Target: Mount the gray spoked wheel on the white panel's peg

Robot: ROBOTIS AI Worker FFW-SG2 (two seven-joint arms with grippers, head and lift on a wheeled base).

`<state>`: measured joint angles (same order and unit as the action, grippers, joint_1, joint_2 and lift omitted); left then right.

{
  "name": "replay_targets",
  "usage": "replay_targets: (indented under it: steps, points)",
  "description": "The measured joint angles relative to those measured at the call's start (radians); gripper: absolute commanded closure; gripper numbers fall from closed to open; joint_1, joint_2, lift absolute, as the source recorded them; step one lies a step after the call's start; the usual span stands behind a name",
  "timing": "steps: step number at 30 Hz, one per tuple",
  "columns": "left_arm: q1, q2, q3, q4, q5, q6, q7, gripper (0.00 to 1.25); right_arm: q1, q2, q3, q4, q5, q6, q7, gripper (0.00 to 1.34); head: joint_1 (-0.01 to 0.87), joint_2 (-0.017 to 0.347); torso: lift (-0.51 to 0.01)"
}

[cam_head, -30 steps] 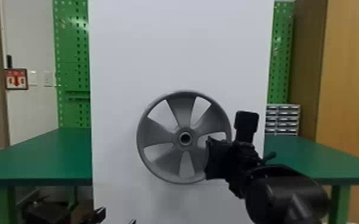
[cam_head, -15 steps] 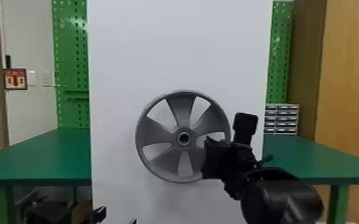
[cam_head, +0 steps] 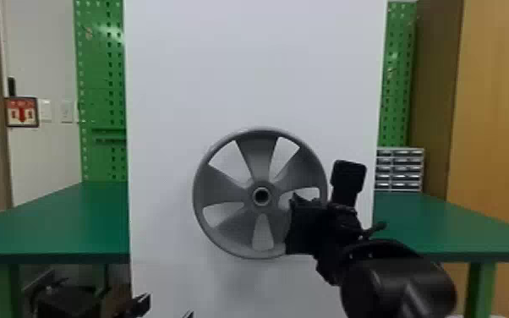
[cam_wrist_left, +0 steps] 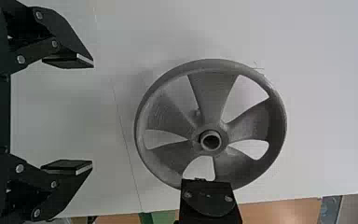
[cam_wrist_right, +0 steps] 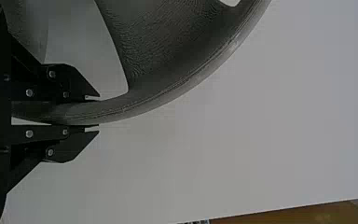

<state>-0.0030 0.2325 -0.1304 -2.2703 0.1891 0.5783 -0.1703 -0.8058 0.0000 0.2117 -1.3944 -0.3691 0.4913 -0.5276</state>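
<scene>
Against panel (cam_head: pixel 253 76): gripping wheel (cam_head: pixel 260 156) at four o'clock with right hand (cam_wrist_right: pixel 99 112), left hand (cam_wrist_left: pixel 92 114) released. Presumably aligning; next, seat on peg.

Gray spoked wheel (cam_head: pixel 258 154): is looking matt, finely ridged; white panel (cam_head: pixel 249 63): is looking smooth, matt; cabinet (cam_head: pixel 492 97), head view's three o'clock: is looking wooden

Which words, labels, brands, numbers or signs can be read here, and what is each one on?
No text can be quoted.
Red-and-white sign on the pale wall, at the left of the head view: a red arrow points down; the lettering above it is too small to read.
Small gray multi-drawer cabinet: any drawer labels are too small to tell.
Gray spoked wheel and upright white panel: no readable text.
</scene>
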Motion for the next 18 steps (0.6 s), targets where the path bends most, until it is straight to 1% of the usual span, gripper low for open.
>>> replay_targets:
  steps: [3, 8, 11, 15, 18]
  points:
    - [0.000, 0.000, 0.000, 0.000, 0.001, 0.000, 0.000, 0.48, 0.002, 0.000, 0.000, 0.000, -0.004, -0.006, 0.000, 0.72, 0.123, -0.008, -0.406]
    - [0.000, 0.000, -0.001, 0.000, 0.001, 0.000, 0.000, 0.48, 0.005, 0.000, 0.000, -0.001, -0.006, -0.019, 0.001, 0.51, 0.123, -0.008, -0.406]
    - [0.001, -0.001, -0.001, 0.000, 0.001, 0.000, 0.000, 0.48, 0.005, 0.000, 0.000, -0.001, -0.007, -0.023, 0.002, 0.34, 0.123, -0.008, -0.406]
    - [0.001, -0.001, -0.002, 0.000, 0.001, 0.001, 0.000, 0.48, 0.006, 0.000, 0.000, -0.001, -0.008, -0.027, 0.003, 0.01, 0.123, -0.008, -0.406]
    - [0.001, -0.001, -0.002, 0.000, 0.001, 0.001, 0.000, 0.48, 0.007, 0.000, 0.000, -0.001, -0.008, -0.028, 0.005, 0.00, 0.123, -0.008, -0.406]
